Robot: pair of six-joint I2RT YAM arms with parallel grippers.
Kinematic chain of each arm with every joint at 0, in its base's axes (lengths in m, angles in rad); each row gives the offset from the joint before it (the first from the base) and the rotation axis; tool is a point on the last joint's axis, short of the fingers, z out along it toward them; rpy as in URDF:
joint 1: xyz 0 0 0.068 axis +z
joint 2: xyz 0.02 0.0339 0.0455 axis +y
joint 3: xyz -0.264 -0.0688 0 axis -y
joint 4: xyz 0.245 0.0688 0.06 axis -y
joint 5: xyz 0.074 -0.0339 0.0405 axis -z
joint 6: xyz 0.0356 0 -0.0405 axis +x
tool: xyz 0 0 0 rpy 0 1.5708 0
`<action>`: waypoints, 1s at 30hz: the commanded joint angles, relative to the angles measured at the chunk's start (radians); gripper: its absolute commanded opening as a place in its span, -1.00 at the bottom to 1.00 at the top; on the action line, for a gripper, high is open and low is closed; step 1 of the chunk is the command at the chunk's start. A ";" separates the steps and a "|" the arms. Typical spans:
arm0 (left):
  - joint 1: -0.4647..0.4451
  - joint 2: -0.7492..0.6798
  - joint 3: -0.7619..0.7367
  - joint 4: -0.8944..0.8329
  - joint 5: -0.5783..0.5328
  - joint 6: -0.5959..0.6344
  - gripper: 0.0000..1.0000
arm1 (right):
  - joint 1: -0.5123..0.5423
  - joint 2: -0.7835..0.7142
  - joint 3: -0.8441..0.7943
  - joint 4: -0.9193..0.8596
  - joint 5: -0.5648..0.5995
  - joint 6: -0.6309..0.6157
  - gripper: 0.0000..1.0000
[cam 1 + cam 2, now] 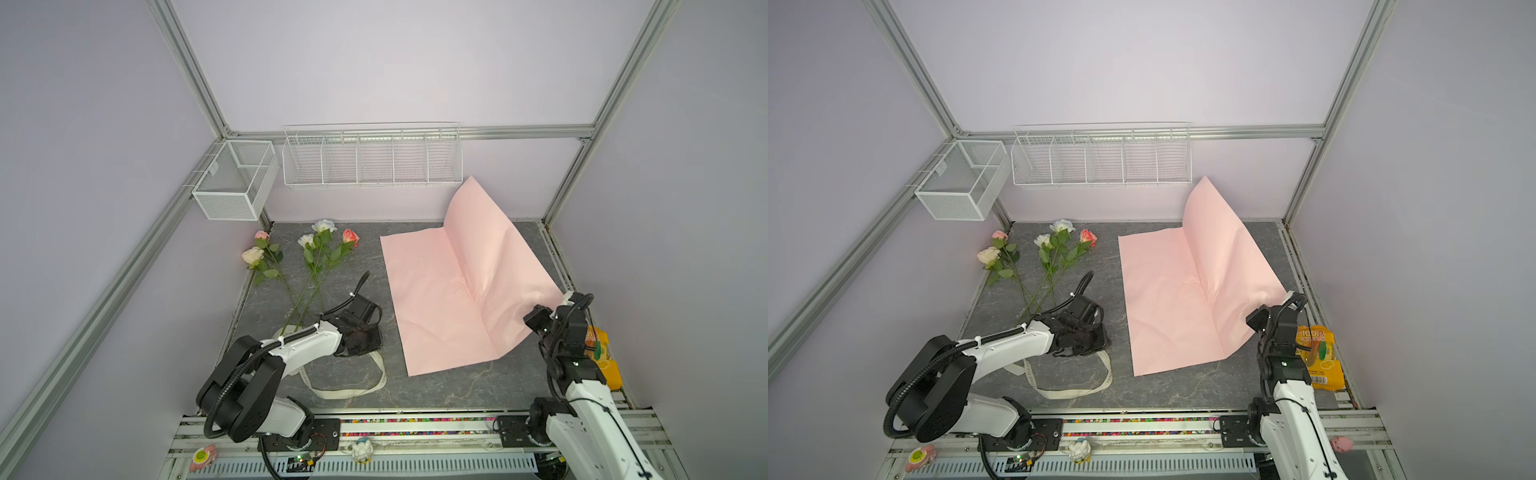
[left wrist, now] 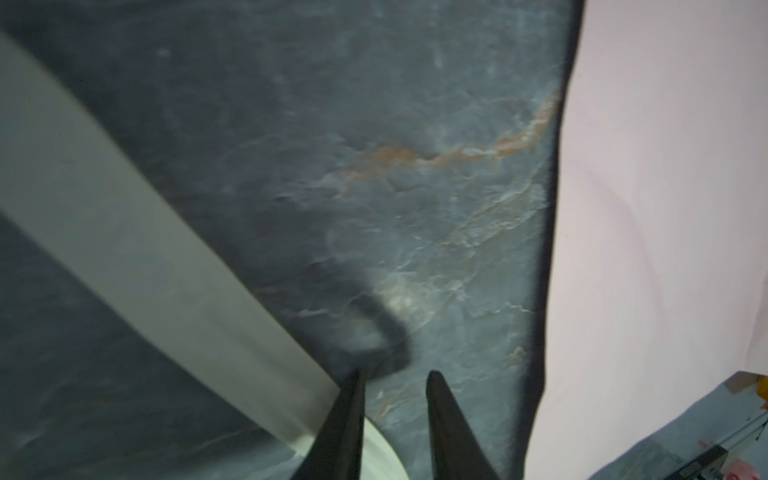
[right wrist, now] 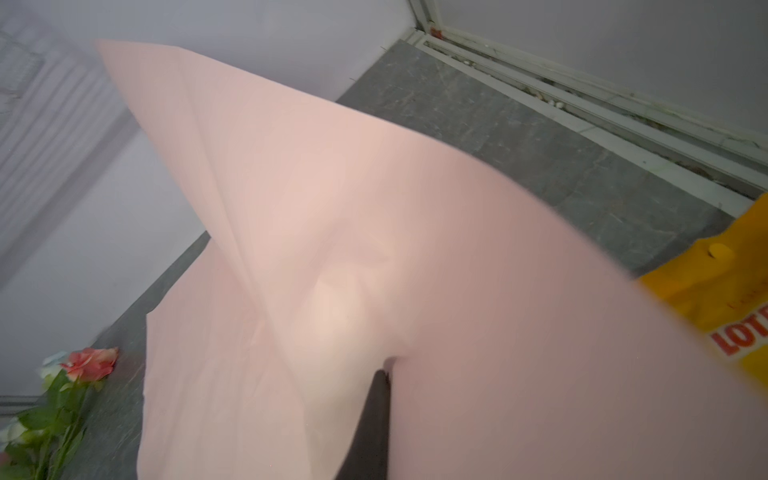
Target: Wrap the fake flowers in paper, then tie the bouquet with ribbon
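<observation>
At the back left of the table, the fake flowers lie loose: five roses with their heads toward the back wall. Their green stems fan out and cross as they run toward my left arm. They are unwrapped and untied, well apart from the pink paper sheet, which covers the right half of the table.

My right gripper is clenched on that sheet's right edge. It holds that side up in a tall curl, so the sheet's far corner stands against the back wall while its left part lies flat. In my right wrist view the paper fills most of the picture, with a coral rose beyond it.

My left gripper hangs low over the table between the stem ends and the sheet. Its jaws are parted, with bare stone showing in the gap. One fingertip seems to touch the edge of the cream ribbon, though that view is too blurred to be sure. The ribbon lies in a loop at the front, partly under my left wrist.

A yellow packet sits at the table's right edge beside my right arm. Above the back of the table hang a wire rack and a mesh basket.
</observation>
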State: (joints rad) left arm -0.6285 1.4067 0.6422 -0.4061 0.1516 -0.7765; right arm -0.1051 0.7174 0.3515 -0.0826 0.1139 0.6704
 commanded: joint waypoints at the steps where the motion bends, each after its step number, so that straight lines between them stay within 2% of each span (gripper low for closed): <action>1: 0.039 -0.037 -0.031 -0.215 -0.146 -0.011 -0.49 | -0.070 0.060 -0.003 -0.007 -0.121 0.021 -0.88; 6: 0.065 -0.123 0.028 -0.299 -0.216 0.011 -0.46 | -0.112 0.191 0.048 0.008 -0.163 -0.060 -0.88; 9: 0.063 -0.166 0.082 -0.231 -0.115 0.073 -0.31 | -0.134 0.284 0.088 0.006 -0.170 -0.099 -0.88; 13: 0.060 -0.179 0.113 -0.021 0.066 0.116 0.06 | -0.152 0.359 0.125 0.030 -0.199 -0.135 -0.88; 17: 0.051 -0.048 0.234 0.074 0.143 0.141 0.19 | -0.159 0.416 0.151 0.042 -0.215 -0.181 -0.88; 22: -0.019 0.203 0.470 0.020 0.165 0.240 0.23 | -0.162 0.505 0.201 0.071 -0.296 -0.262 -0.88; 25: -0.050 0.333 0.578 0.008 0.182 0.266 0.24 | -0.162 0.598 0.292 0.002 -0.362 -0.315 -0.88; 30: -0.079 0.468 0.634 0.017 0.205 0.254 0.21 | -0.163 0.731 0.399 -0.062 -0.422 -0.339 -0.88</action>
State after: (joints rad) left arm -0.6994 1.8328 1.2575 -0.3725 0.3302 -0.5468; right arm -0.2642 1.4071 0.7136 -0.0952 -0.2333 0.3836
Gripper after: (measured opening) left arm 0.606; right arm 0.063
